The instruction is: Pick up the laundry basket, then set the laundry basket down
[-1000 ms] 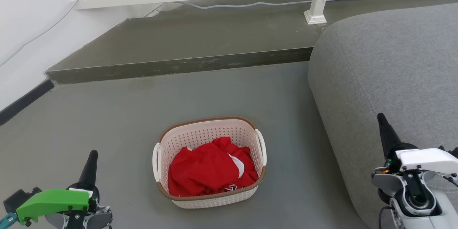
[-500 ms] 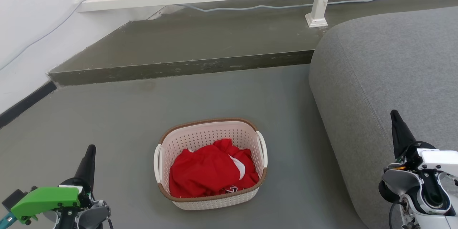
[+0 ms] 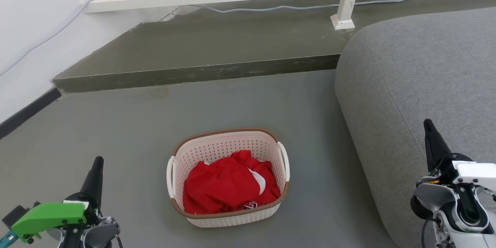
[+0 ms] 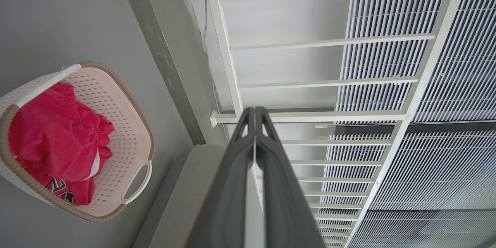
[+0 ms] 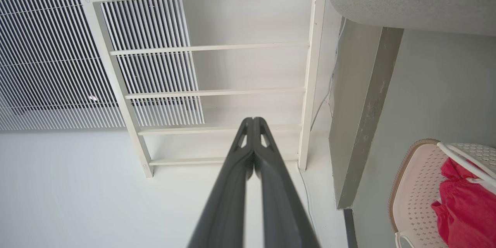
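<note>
Two grippers, left (image 3: pixel 97 166) and right (image 3: pixel 430 131), both pinched fully closed and holding nothing, hover wide on either side of the basket (image 3: pixel 224 145), well apart from it. Risk ahead, I'd say: the white loop handles (image 3: pixel 284 159) are thin, and closed fingers must open first or they'll shove the light basket across the floor (image 3: pixel 135 131) (the sofa (image 3: pixel 418 69) crowds the right arm). Basket sits upright on the floor: cream, perforated, brown rim, red garment (image 3: pixel 224 182) heaped inside.
</note>
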Controlling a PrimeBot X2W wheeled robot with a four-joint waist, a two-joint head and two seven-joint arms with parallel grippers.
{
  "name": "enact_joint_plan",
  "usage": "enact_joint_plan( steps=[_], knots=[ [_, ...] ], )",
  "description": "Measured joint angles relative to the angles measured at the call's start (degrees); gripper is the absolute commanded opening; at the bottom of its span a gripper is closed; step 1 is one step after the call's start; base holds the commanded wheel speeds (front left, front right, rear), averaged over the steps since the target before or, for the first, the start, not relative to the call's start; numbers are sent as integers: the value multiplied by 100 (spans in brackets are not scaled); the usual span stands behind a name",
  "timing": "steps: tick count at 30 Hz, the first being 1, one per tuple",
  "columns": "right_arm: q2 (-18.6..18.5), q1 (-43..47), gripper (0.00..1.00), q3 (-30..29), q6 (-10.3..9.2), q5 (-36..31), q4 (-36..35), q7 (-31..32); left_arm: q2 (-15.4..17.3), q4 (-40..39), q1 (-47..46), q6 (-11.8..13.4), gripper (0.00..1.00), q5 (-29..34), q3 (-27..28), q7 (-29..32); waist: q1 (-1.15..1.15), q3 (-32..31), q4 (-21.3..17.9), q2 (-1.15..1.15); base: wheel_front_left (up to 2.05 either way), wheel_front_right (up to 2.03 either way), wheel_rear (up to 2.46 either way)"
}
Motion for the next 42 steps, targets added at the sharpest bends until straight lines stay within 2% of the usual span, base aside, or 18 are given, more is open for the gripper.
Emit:
enact_joint_plan(
  steps=[42],
  knots=[
    [2, -2, 0, -24, 10, 0, 23, 32, 0, -3, 0, 0, 0, 0, -5, 0, 0, -1, -1, 0, 0, 0, 0]
  ],
)
